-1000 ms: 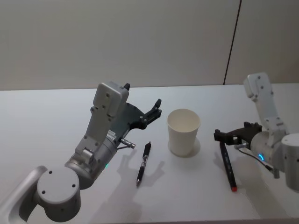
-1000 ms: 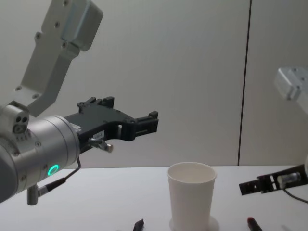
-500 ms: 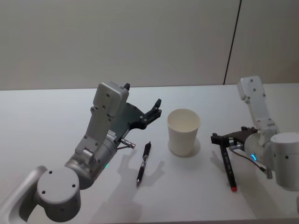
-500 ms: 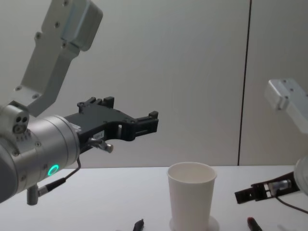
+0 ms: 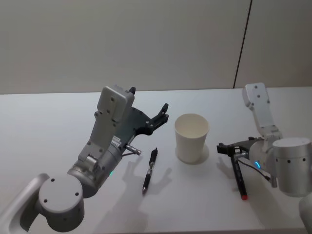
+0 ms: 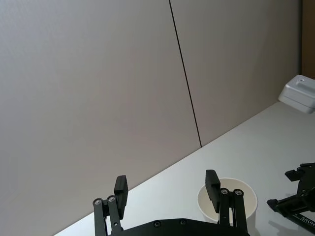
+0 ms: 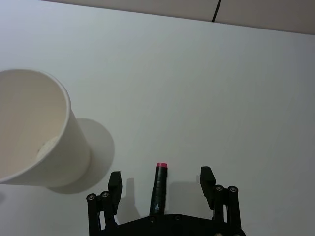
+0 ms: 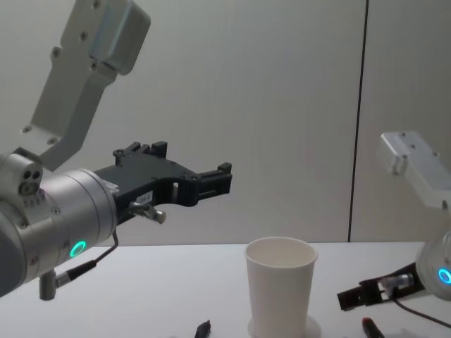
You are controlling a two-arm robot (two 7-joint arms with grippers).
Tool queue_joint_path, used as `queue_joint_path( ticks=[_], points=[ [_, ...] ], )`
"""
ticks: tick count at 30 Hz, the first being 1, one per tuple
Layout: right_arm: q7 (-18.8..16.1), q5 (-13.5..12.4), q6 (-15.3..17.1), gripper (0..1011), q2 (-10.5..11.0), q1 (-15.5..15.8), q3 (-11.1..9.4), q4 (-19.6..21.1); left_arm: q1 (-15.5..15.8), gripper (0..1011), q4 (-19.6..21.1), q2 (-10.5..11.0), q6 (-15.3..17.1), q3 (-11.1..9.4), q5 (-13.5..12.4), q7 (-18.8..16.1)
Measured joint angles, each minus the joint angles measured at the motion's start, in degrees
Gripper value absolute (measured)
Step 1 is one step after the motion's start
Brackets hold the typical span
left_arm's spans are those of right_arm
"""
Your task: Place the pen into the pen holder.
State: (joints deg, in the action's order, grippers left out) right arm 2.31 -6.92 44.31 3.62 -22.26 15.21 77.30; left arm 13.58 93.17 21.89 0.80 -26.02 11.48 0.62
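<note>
A plain white table (image 5: 44,122) runs back to a grey panelled wall (image 5: 122,44) with one dark vertical seam (image 5: 242,44). The pen holder (image 5: 191,138), a white paper cup, stands upright mid-table. Just left of it lies a black pen (image 5: 150,170). On its right lies a red-ended pen (image 5: 238,174), with the right gripper (image 5: 229,149) low over the far end, fingers spread either side. The left gripper (image 5: 158,117) hangs raised left of the cup, fingers apart.

A pale grey table (image 5: 44,112) is seen across the lower half of the head view, its far edge running level from side to side. The upper half is taken up by a plain beige wall (image 5: 122,44). A thin dark seam (image 5: 243,44) is drawn down the wall at the upper right, slightly slanted, as far as the table's edge.
</note>
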Motion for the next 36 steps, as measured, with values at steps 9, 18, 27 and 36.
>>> queue_joint_path(
  ticks=[9, 18, 27, 36],
  points=[
    [0.25, 0.98, 0.35, 1001, -0.68, -0.85, 0.05, -2.26, 0.0, 1004, 0.0, 0.0, 0.0, 0.0, 0.0, 0.0],
    [-0.99, 2.98, 0.41, 1001, -0.95, -1.48, 0.31, -3.78, 0.0, 1004, 0.0, 0.0, 0.0, 0.0, 0.0, 0.0],
    [-2.07, 4.29, -0.01, 1001, -1.1, -1.75, 0.42, -4.73, 0.0, 1004, 0.0, 0.0, 0.0, 0.0, 0.0, 0.0],
    [-2.46, 5.05, -0.35, 1001, -1.26, -1.81, 0.36, -5.61, 0.0, 1004, 0.0, 0.0, 0.0, 0.0, 0.0, 0.0]
  ],
)
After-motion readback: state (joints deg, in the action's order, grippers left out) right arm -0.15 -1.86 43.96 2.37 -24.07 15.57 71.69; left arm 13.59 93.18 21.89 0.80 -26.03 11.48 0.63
